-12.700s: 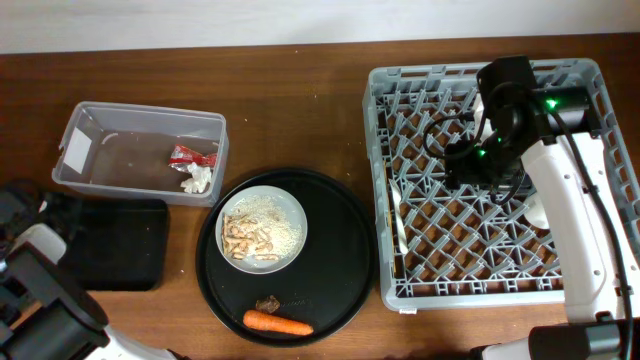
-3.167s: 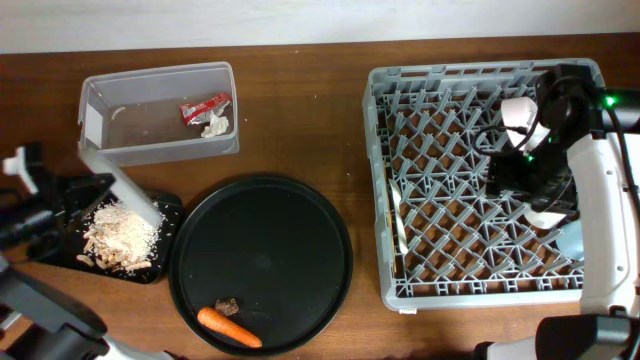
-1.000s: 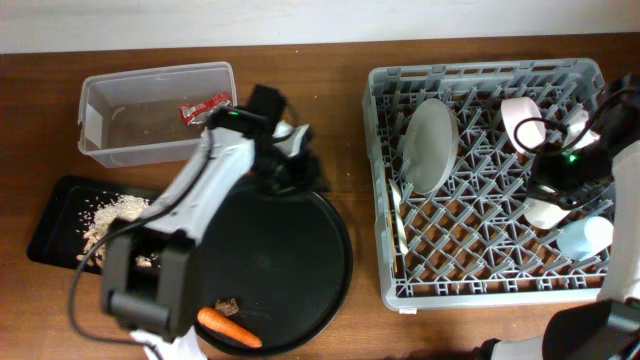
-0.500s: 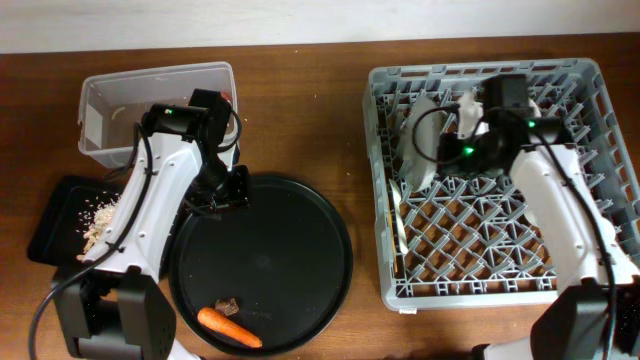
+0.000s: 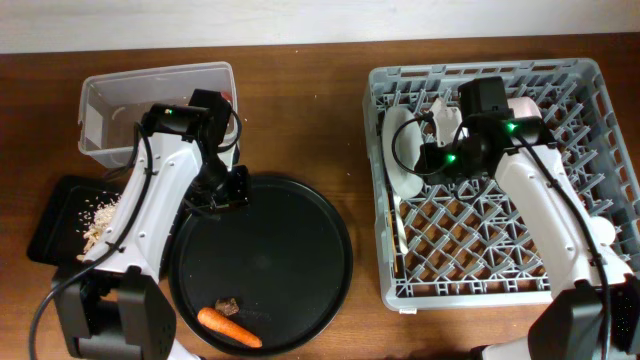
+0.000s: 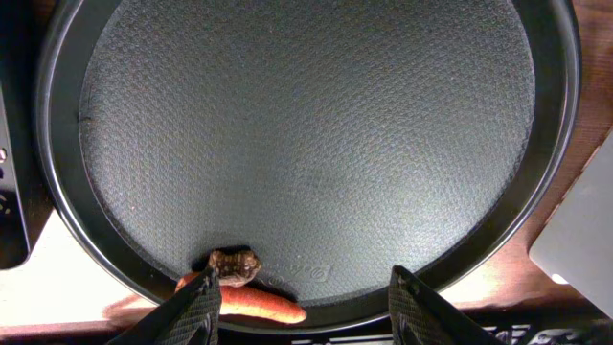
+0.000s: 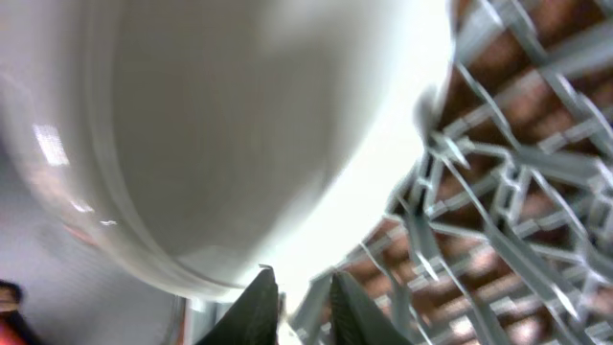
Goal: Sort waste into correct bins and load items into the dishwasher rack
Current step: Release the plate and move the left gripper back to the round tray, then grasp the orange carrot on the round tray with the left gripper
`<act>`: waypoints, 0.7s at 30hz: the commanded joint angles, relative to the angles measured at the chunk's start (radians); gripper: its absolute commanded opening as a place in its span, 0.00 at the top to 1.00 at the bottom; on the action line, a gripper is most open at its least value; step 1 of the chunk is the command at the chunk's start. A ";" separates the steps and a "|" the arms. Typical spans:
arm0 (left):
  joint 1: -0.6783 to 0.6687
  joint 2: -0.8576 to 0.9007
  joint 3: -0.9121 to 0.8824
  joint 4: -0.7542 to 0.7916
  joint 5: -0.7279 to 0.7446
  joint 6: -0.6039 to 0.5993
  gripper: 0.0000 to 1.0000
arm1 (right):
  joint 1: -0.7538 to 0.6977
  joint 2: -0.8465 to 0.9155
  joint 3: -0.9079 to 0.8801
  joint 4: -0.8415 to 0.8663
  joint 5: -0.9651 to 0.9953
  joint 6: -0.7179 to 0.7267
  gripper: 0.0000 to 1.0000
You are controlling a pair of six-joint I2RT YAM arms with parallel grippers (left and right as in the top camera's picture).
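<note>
Blk tray (image 6: 306, 144), carrot (image 6: 259, 307) + scrap (image 6: 235, 265) at rim

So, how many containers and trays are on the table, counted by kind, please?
Clear plastic bin: 1
Round black tray: 1
Rectangular black tray: 1
Grey dishwasher rack: 1
Total: 4

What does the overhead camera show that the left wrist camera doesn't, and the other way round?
Only overhead: the white bowl standing in the dishwasher rack, beside the right gripper, and the food scraps on the rectangular tray. Only left wrist: the pebbled texture of the round black tray and the left gripper plainly open. Both: that round tray, the carrot and a brown scrap.
</note>
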 commanded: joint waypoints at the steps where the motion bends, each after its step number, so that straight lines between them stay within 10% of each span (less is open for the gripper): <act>1: 0.003 -0.021 0.005 -0.009 -0.011 0.015 0.45 | -0.036 -0.028 0.054 -0.079 0.211 0.093 0.74; 16: 0.003 -0.108 0.004 -0.130 -0.108 -0.119 0.44 | -0.316 -0.141 0.115 -0.400 0.225 0.130 0.41; 21: 0.003 -0.313 -0.105 -0.111 -0.109 -0.208 0.27 | -0.316 -0.141 0.115 -0.400 0.222 0.130 0.39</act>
